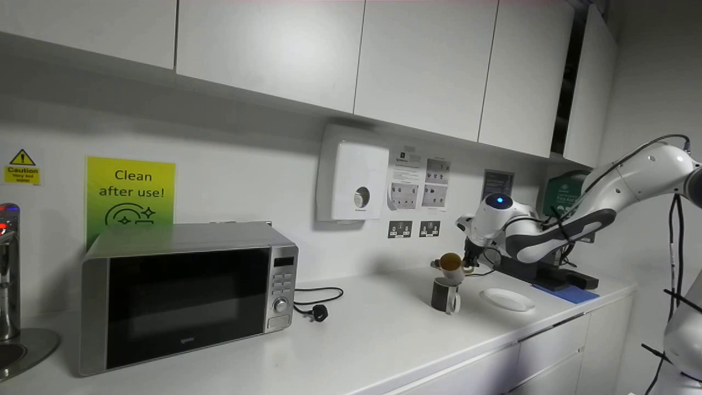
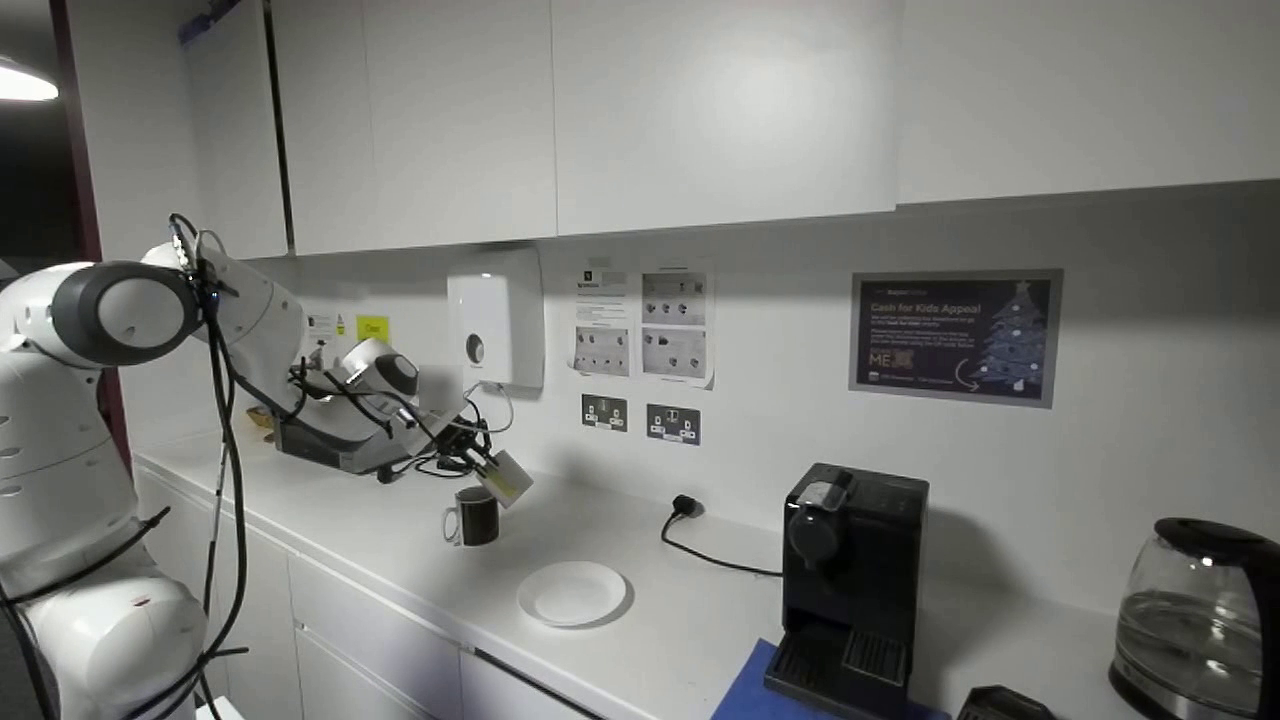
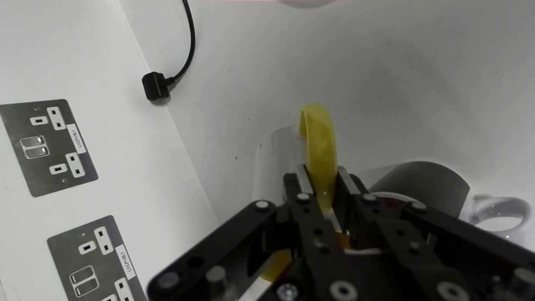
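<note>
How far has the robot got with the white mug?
Grabbing looks done: in the wrist view, the gripper is shut on the yellow handle. Holding is happening now: in an exterior view, the white mug is tilted near the dark mug and looks held up above the counter. Setting it down and letting go are probably left, since it isn't standing upright yet.

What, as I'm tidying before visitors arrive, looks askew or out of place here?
The white mug is tilted, gripped by its yellow handle in the claw, unlike the upright dark mug nearby. The plug beside the microwave lies loose on the counter, and the end cupboard door appears ajar, showing a dark gap.
</note>
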You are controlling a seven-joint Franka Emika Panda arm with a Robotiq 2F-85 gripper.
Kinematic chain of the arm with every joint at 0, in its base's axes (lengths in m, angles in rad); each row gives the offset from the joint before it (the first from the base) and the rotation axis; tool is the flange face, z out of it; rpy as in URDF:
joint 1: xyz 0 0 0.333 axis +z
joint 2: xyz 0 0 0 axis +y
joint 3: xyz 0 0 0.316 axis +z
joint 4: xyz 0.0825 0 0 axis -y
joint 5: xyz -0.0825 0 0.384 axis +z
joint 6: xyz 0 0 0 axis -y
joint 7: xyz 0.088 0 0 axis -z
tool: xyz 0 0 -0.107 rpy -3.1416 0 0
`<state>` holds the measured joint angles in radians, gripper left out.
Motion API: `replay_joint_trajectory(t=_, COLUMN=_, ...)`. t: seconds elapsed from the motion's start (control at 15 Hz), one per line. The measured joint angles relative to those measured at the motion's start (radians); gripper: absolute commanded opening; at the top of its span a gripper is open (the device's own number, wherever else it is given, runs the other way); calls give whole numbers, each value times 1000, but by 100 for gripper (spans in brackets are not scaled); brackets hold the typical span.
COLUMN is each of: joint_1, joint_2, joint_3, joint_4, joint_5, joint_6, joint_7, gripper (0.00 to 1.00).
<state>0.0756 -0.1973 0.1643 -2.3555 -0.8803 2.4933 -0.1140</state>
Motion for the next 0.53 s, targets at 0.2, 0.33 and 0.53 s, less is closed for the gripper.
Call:
replay_joint_trajectory(t=0.2, joint_1=15, joint_2=-3, joint_3=2, joint_4=4, joint_5=-18, joint_6=-34, joint_7=-3, gripper=5)
replay_joint_trajectory(t=0.33, joint_1=22, joint_2=-5, joint_3=7, joint_4=9, joint_5=-29, joint_6=-61, joint_7=-5, gripper=5)
replay_joint_trajectory(t=0.53, joint_1=37, joint_2=-5, joint_3=10, joint_4=24, joint_5=-48, joint_6=-105, joint_7=-13, gripper=5)
